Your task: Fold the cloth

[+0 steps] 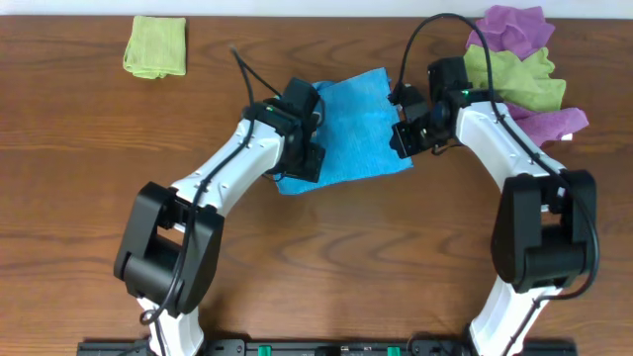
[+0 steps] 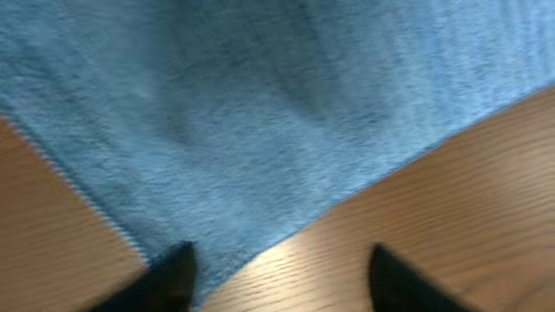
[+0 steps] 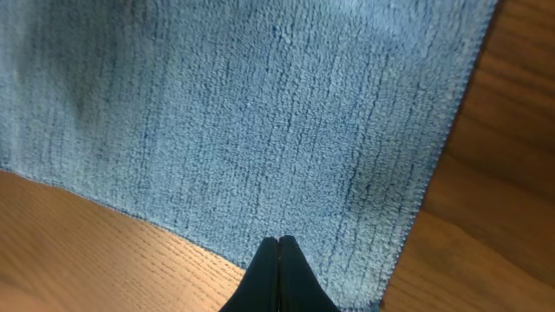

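Note:
A blue cloth (image 1: 351, 124) lies flat on the wooden table, a little skewed. My left gripper (image 1: 302, 163) is open over its near left corner. In the left wrist view the gripper (image 2: 277, 269) has one finger on the cloth (image 2: 260, 104) and the other over bare wood. My right gripper (image 1: 404, 138) is at the cloth's right side. In the right wrist view its fingers (image 3: 278, 241) are shut together, with the tips resting over the cloth (image 3: 260, 113) near its near right corner. No fabric shows between them.
A folded light green cloth (image 1: 155, 46) lies at the back left. A loose pile of purple and green cloths (image 1: 519, 59) sits at the back right, just behind my right arm.

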